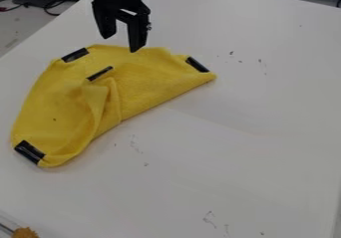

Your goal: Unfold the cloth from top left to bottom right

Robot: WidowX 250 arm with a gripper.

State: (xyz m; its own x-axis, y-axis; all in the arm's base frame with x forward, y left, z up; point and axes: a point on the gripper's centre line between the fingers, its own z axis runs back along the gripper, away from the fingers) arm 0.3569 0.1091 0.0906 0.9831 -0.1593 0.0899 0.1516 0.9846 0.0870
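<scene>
The black gripper [121,44] hangs at the upper left, just above the back edge of the yellow cloth, its two fingers spread apart with nothing between them. The cloth [150,80] lies folded on the white table, its long folded edge running from lower left to upper right. Black strips mark its corners: one at the top left, one at the right and one at the bottom left. Another black strip [100,73] shows on a folded-over flap near the middle, where the fabric is bunched in creases.
The white table [246,132] has small dark marks scattered on it. An orange-brown item [25,232] is at the bottom left corner. Dark cables [50,3] lie beyond the table's edge at the upper left.
</scene>
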